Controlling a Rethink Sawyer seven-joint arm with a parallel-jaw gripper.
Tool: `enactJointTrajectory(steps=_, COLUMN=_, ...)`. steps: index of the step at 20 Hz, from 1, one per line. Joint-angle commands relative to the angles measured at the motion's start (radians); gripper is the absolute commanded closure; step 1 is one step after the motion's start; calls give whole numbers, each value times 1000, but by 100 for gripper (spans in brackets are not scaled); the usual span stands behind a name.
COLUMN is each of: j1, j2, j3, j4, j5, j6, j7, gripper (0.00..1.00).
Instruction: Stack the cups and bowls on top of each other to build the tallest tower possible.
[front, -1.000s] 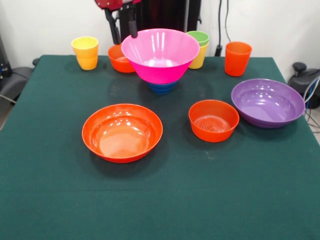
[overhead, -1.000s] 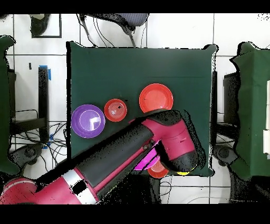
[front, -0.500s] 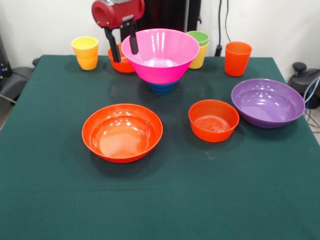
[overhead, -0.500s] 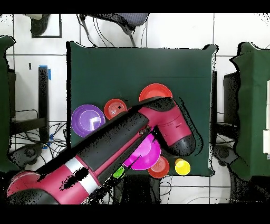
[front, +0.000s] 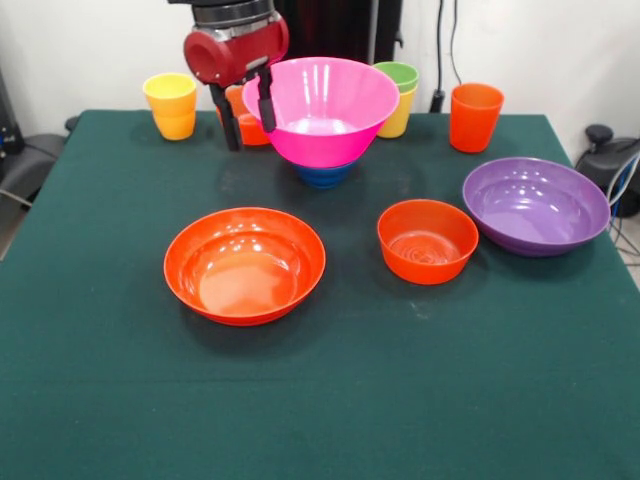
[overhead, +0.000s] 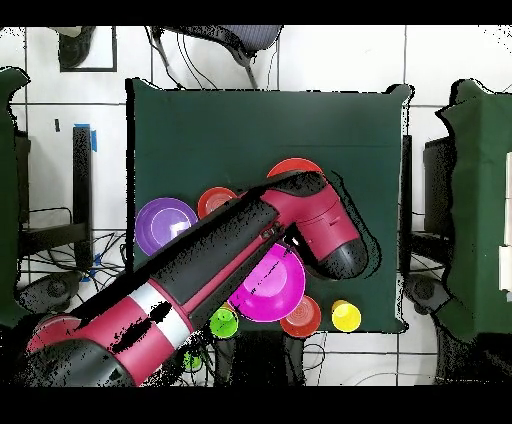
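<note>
Listed on a plain dark green tablecloth (front: 120, 400): glossy pink bowl (front: 320, 105) over blue bowl (front: 325, 176); wide orange bowl (front: 245, 265); small orange bowl (front: 427, 240); purple bowl (front: 536, 205); yellow cup (front: 171, 105); light green cup (front: 398, 75) on yellow; orange cup (front: 474, 116); red-and-black arm (front: 235, 40).

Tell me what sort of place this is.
Likely a robotics lab or test room: a red robot arm works over a green-covered table, cables hang against a white wall, and the floor is tiled.
</note>
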Motion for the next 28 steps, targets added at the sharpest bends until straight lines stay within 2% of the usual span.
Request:
enactJointTrajectory(steps=1, j1=-34, j2=43, j3=116, j4=-87, j5=21, j6=81, j7=206, gripper=0)
enactJointTrajectory(steps=6, j1=-29, j2=35, j3=121, j4=-75, j5=38, j6=86, j7=214, gripper=0)
enactJointTrajectory(steps=11, j1=-18, j2=20, j3=152, j4=-18, j5=110, j6=151, j7=170, gripper=0)
enactJointTrajectory(steps=21, j1=25, j2=17, j3=177, j4=45, j5=211, j6=224, j7=159, gripper=0)
enactJointTrajectory(steps=28, j1=52, j2=25, j3=185, j4=68, j5=225, j6=234, j7=169, gripper=0)
